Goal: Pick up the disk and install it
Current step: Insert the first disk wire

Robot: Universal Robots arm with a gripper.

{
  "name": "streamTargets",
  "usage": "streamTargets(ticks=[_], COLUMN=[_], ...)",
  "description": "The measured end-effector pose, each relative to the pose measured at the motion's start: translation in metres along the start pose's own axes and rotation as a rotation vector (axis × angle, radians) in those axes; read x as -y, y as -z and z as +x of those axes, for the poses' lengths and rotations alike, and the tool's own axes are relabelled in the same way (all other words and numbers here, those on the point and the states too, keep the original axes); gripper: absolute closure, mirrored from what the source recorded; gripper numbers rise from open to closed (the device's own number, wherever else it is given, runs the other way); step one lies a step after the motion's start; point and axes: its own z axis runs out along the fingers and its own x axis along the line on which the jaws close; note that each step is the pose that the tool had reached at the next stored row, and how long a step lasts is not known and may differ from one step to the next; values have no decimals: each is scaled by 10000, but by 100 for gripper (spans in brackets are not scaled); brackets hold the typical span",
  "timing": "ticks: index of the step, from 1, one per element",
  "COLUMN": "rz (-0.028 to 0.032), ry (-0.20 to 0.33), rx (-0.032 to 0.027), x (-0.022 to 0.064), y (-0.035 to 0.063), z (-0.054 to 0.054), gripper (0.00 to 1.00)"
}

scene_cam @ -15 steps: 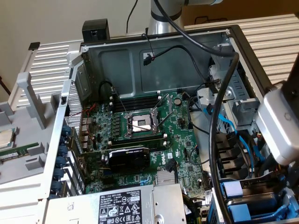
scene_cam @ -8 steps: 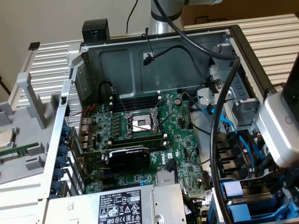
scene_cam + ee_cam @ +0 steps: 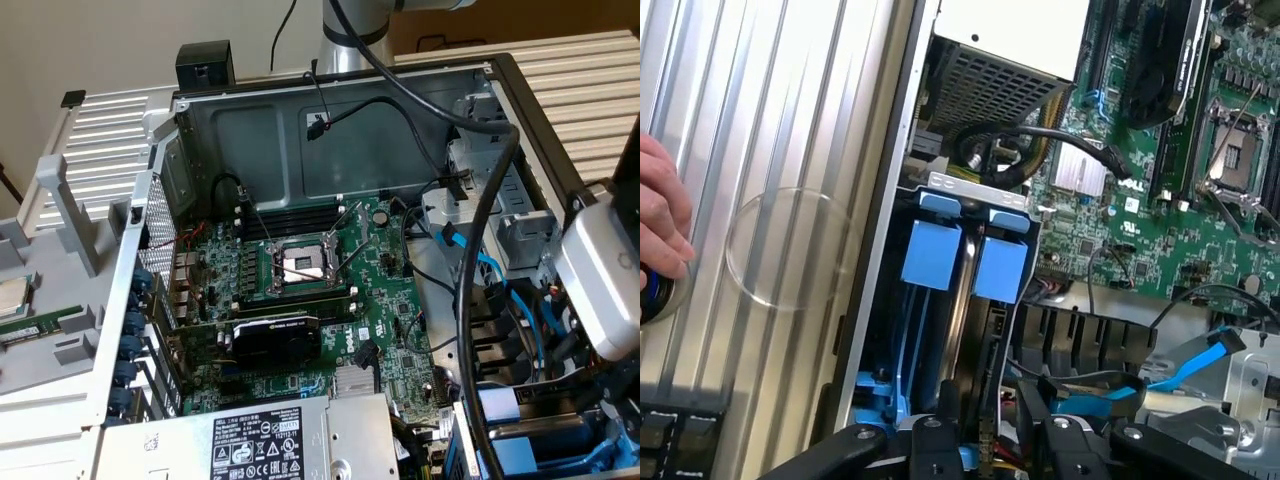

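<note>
Fingers low over the drive bay of an open computer case

Exterior view: the arm's white wrist [image 3: 600,285] hangs over tangled black and blue cables [image 3: 480,260] beside the motherboard [image 3: 300,290]. Wrist view: the fingers [image 3: 985,440] look narrowly parted, though I cannot tell for sure; two blue-railed drives [image 3: 965,260] stand just ahead; a hand [image 3: 660,215] rests on the ribbed panel [image 3: 770,130] alongside.

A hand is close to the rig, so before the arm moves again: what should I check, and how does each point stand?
1. Which tray is the disk: cannot tell; two blue-tabbed trays sit side by side, labels hidden.
2. Claw over the drive bay: ok.
3. People clear: not ok; a hand rests on the ribbed panel.
4. Cables clear of the bay: cannot tell; a black cable loops right by its end.
</note>
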Motion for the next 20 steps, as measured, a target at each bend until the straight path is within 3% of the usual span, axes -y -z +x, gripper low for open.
streamTargets(ticks=[4,7,20], rz=[-154,-229,-383], ry=[-39,-58,-97], rx=[67,92,366], x=[37,49,79], y=[-4,-9,-67], z=[8,13,33], gripper=[64,64,64])
